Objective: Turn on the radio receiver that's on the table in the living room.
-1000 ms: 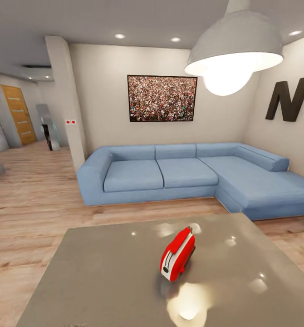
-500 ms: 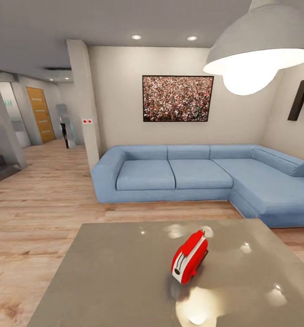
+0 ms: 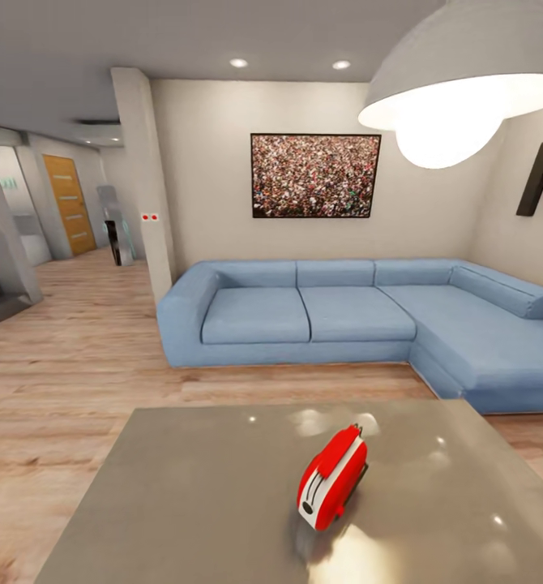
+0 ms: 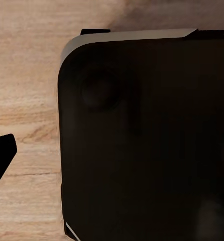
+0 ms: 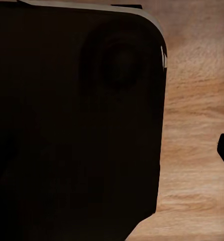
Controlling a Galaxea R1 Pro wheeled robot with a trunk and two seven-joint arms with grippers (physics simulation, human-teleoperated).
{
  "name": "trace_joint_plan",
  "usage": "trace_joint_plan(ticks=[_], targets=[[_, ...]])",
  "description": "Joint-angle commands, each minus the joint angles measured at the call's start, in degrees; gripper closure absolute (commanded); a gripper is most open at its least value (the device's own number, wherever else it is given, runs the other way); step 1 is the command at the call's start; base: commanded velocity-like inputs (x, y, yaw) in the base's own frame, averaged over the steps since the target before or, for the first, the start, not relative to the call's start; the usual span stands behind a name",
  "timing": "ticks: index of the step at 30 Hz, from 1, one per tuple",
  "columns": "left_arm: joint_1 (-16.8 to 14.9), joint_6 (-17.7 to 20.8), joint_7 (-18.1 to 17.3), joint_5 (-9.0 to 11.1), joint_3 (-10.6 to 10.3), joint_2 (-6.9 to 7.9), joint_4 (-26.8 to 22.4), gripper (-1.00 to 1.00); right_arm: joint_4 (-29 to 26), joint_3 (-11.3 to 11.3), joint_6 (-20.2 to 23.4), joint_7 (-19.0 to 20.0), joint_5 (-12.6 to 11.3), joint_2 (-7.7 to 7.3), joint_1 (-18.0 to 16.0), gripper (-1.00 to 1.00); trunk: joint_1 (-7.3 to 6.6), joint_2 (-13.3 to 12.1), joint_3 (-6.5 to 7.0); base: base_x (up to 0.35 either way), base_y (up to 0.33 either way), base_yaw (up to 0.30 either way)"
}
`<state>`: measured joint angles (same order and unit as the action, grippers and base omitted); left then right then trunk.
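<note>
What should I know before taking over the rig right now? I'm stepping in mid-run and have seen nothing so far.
Grippers: the wrist views look down past a dark rounded body at wood floor; whether either is open or shut cannot be told.
Things: the radio receiver stands on the table, right of centre, in front of the blue sofa.
Done: the robot faces the table in the living room.
Left: bring an arm up, reach the radio, switch it on.

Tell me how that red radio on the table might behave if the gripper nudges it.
The radio stands narrow and tall on a slim base, so a sideways push would probably tip it. The table looks glossy, so it may slide first. Its rounded shell seems rigid.
</note>
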<state>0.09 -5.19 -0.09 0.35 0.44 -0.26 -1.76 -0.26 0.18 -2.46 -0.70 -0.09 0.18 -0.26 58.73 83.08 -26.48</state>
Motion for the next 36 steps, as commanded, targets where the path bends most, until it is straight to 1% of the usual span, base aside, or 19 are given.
trace_joint_plan(ticks=[1, 7, 26, 33, 36], targets=[[0.0, 0.0, 0.0, 0.0, 0.0, 0.0, 0.0, -1.0, 0.0, 0.0, 0.0, 0.0, 0.0, 0.0, 0.0, -1.0, 0.0, 0.0, 0.0, 0.226, -0.165, 0.0], [0.0, 0.0, 0.0, 0.0, 0.0, 0.0, 0.0, -1.0, 0.0, 0.0, 0.0, 0.0, 0.0, 0.0, 0.0, -1.0, 0.0, 0.0, 0.0, 0.142, -0.103, 0.0], [0.0, 0.0, 0.1, 0.0, 0.0, 0.0, 0.0, -1.0, 0.0, 0.0, 0.0, 0.0, 0.0, 0.0, 0.0, -1.0, 0.0, 0.0, 0.0, 0.005, -0.006, 0.0], [0.0, 0.1, 0.2, 0.0, 0.0, 0.0, 0.0, -1.0, 0.0, 0.0, 0.0, 0.0, 0.0, 0.0, 0.0, -1.0, 0.0, 0.0, 0.0, 0.0, -0.202, 0.0], [0.0, 0.1, 0.2, 0.0, 0.0, 0.0, 0.0, -1.0, 0.0, 0.0, 0.0, 0.0, 0.0, 0.0, 0.0, -1.0, 0.0, 0.0, 0.0, 0.0, -0.068, 0.0]])
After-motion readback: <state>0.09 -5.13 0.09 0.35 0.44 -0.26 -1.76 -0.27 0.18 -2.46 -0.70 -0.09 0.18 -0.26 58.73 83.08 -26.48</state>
